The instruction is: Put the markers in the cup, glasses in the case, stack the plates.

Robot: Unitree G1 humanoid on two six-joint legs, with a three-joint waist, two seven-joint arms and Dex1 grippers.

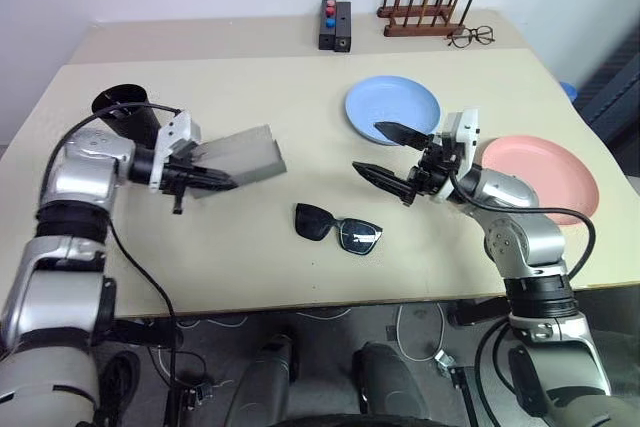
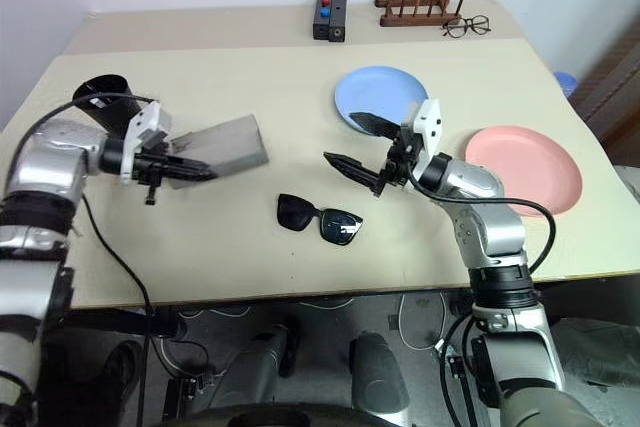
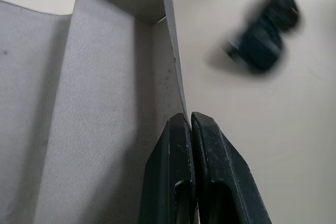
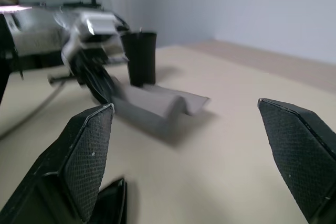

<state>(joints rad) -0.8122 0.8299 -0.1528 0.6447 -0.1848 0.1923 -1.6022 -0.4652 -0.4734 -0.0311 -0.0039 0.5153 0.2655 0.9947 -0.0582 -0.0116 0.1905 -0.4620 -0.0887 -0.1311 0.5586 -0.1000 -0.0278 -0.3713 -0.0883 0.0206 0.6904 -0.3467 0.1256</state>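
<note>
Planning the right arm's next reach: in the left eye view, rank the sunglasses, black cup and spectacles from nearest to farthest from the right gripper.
From the right gripper:
1. Sunglasses, just below it, near the table's front.
2. Spectacles, at the back edge.
3. Black cup, far across on the left side.

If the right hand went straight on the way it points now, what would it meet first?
Probably the grey case, held lifted by the left hand. The right hand is open and aims across the table at it, above the sunglasses. The black cup stands behind. Depth is uncertain.
</note>
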